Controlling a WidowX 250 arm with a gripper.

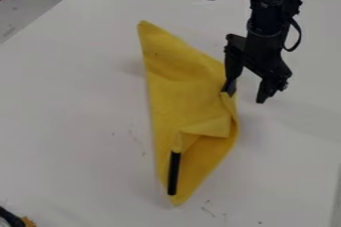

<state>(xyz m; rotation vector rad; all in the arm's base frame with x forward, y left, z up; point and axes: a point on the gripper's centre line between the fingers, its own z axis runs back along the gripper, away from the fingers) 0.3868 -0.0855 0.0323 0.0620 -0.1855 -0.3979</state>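
Camera view: see the tool (244,96) spread wide, one finger against the edge of a rumpled yellow cloth (176,81) lying mostly left of the tool on the white tabletop (73,121), with a black stick (174,173) on the cloth, below and left of the tool.

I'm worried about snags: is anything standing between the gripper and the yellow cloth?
Nothing visible: the open gripper has one jaw at the edge of the yellow cloth, apparently touching it. The black rod lies on the cloth's lower part, away from the jaws.
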